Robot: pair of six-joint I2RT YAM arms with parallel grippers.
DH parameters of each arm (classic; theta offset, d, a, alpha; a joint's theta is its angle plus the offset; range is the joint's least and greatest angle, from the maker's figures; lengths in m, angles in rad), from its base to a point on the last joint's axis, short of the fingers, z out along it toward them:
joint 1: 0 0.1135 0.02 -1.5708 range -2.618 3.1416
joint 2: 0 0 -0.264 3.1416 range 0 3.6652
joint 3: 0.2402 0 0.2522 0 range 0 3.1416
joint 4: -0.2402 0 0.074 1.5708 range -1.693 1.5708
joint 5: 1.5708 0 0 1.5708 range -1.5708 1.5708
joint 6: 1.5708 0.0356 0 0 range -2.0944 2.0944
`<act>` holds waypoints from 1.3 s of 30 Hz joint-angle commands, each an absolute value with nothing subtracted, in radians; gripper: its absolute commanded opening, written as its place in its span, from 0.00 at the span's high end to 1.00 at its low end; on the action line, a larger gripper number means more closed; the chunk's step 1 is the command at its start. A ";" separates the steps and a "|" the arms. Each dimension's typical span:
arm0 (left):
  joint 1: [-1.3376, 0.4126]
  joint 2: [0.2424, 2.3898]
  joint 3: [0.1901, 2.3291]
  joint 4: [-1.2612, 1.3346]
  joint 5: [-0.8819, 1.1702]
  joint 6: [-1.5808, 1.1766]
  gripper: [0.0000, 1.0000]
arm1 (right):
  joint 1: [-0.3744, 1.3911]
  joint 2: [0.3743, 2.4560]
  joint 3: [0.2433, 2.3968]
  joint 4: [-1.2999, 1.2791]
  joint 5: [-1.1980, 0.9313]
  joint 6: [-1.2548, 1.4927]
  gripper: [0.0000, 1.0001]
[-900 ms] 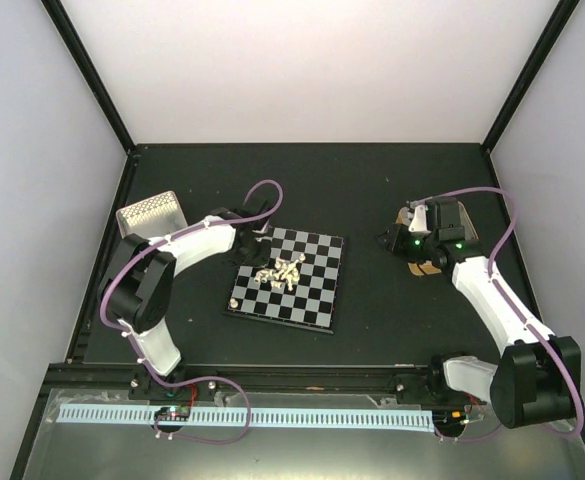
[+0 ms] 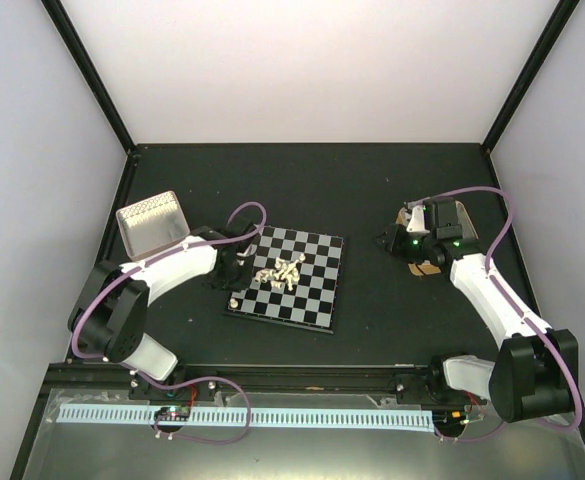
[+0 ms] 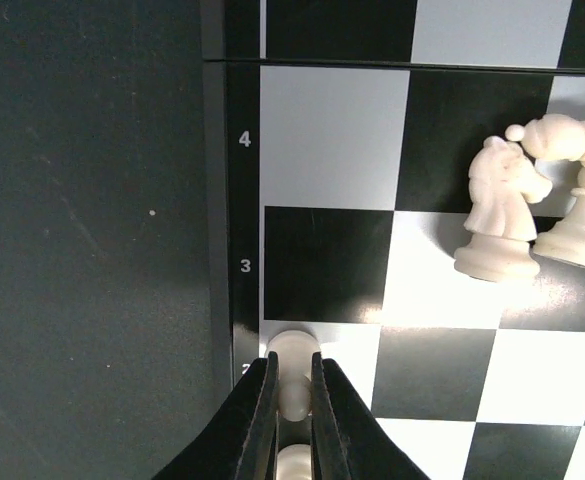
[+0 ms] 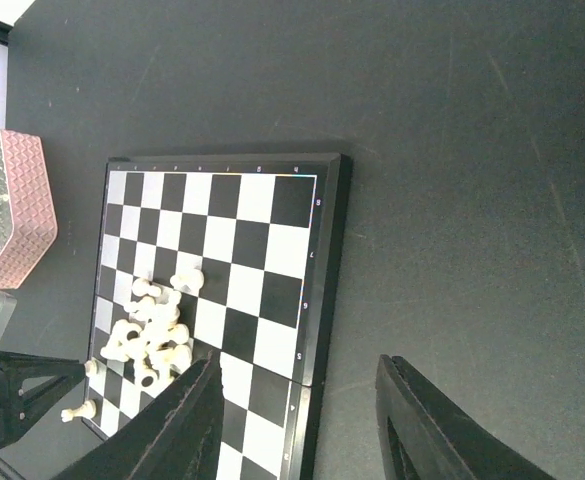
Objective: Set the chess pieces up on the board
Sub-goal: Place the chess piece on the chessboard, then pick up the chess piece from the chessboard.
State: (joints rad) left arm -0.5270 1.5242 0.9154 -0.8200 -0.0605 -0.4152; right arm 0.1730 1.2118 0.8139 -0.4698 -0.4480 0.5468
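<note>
The left hand [image 3: 292, 372] is pinched narrow on a pawn [image 3: 293, 350] at the 9 o'clock border of the board [image 3: 332, 150], beside numeral 2. Other chess pieces [image 2: 280, 271] heap mid-board; the right hand [image 4: 296, 370] gapes wide at 3 o'clock.

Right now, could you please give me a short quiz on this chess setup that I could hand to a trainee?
1. True or false: the right fingers hold a chess piece.
2. What do the left fingers pinch? A a black rook; B a pawn; C nothing.
3. Where on the board do most white pieces lie?
Key: 1 false, they are apart and empty. 2 B, at the board's left edge. 3 In a loose heap near its middle, not set out in rows.
</note>
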 commanded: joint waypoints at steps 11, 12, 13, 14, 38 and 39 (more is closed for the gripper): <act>-0.532 1.483 0.890 -0.839 -0.013 -0.412 0.90 | 0.211 1.225 0.813 -0.436 -0.459 0.542 0.58; -0.531 1.483 0.890 -0.839 -0.010 -0.411 0.90 | 0.214 1.227 0.813 -0.436 -0.457 0.544 0.58; -0.532 1.483 0.889 -0.839 -0.008 -0.412 0.90 | 0.217 1.230 0.813 -0.434 -0.457 0.545 0.58; -0.532 1.484 0.889 -0.836 -0.007 -0.412 0.90 | 0.220 1.230 0.815 -0.434 -0.455 0.547 0.58; -0.531 1.216 0.892 -0.609 0.072 -0.493 0.52 | 0.705 1.503 1.040 -0.518 -0.062 0.553 0.46; -0.532 1.196 0.881 -0.586 0.083 -0.501 0.52 | 0.725 1.537 1.064 -0.528 -0.041 0.549 0.47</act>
State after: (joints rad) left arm -0.5270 1.2724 0.8982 -0.7124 0.0147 -0.4549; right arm 0.6632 1.4467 0.9836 -0.5045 -0.1822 0.5377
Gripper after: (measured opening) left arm 0.480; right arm 0.542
